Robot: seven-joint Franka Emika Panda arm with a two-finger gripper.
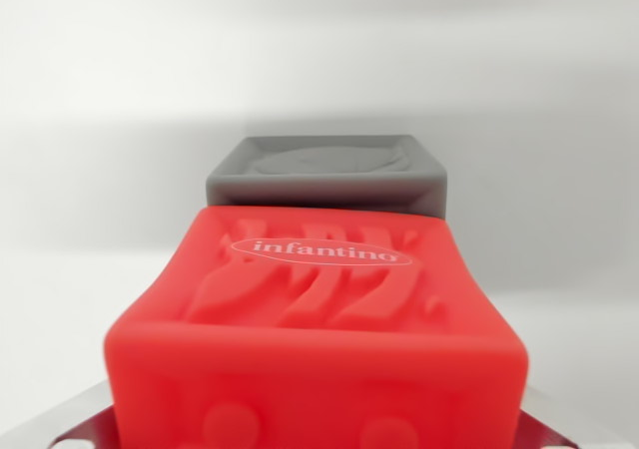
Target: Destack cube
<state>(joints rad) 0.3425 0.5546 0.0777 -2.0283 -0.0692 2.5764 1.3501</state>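
Note:
A red soft cube [319, 319] with the word "infantino" in a white-outlined oval fills the lower half of the wrist view, very close to the camera. Behind it, partly hidden by it, a grey cube [329, 175] with a sunken top face rests on the white surface [100, 170]. My gripper [315, 424] shows only as metal finger parts at the bottom left [60, 427] and bottom right [547, 429] corners, pressed against the red cube's two sides. The red cube spans the whole gap between them. Whether the two cubes touch is hidden.
A plain white surface and a white backdrop [319, 30] surround the cubes. A soft shadow band runs across the surface behind the grey cube.

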